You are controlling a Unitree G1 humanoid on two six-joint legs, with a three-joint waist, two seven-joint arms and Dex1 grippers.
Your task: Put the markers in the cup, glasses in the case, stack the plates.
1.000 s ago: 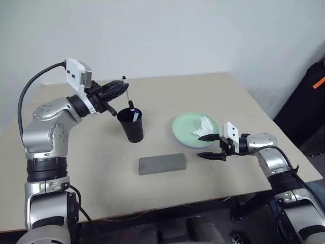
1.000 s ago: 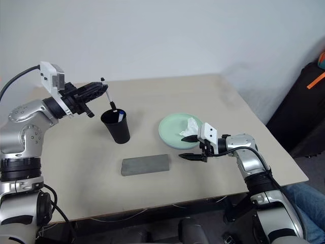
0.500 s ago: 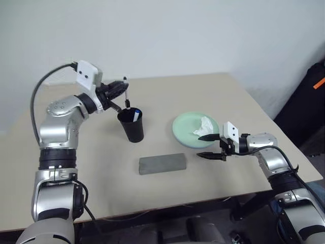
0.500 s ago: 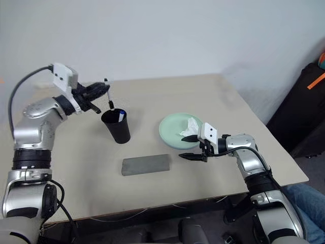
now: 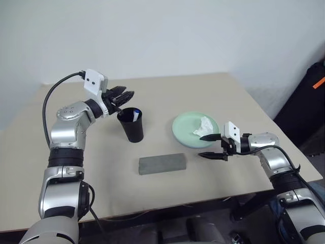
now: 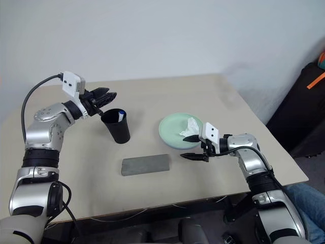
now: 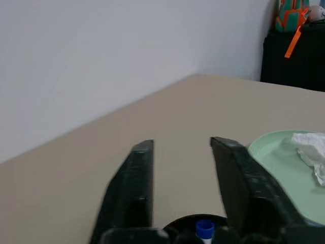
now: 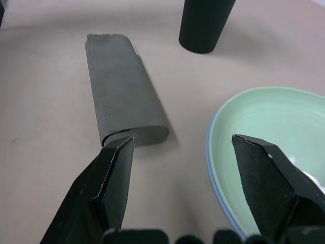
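Where the black cup point(image 5: 131, 125) stood upright near the middle of the beige table point(image 5: 167, 96), a white marker with a blue cap point(image 5: 136, 115) rested inside it, its cap end leaning against the rim. Just in front of the cup lay the closed grey case point(image 5: 162, 163), flat on the table. To the right sat the mint green plate point(image 5: 187, 129), stacked on the light blue plate point(image 8: 216, 193), with a crumpled white tissue point(image 5: 204, 125) lying on top. The table met a plain pale wall point(image 5: 152, 35), and a black bag with an orange strap point(image 5: 317, 89) stood beyond its far right corner.

The left gripper point(image 5: 126, 96) hovered just above and behind the cup's rim, its fingers parted and empty. The right gripper point(image 5: 209, 146) hung at the near edge of the stacked plates, its fingers spread wide with nothing between them.

From the right wrist view the thin blue rim of the lower plate peeked out beneath the green one, a detail the head views barely gave. The left wrist view looked past its own fingers point(image 7: 133, 188) down onto the blue cap in the cup.

A second earlier the left gripper had pinched another marker above the cup; by now it had let go, and the marker had dropped in. The right gripper had kept still.
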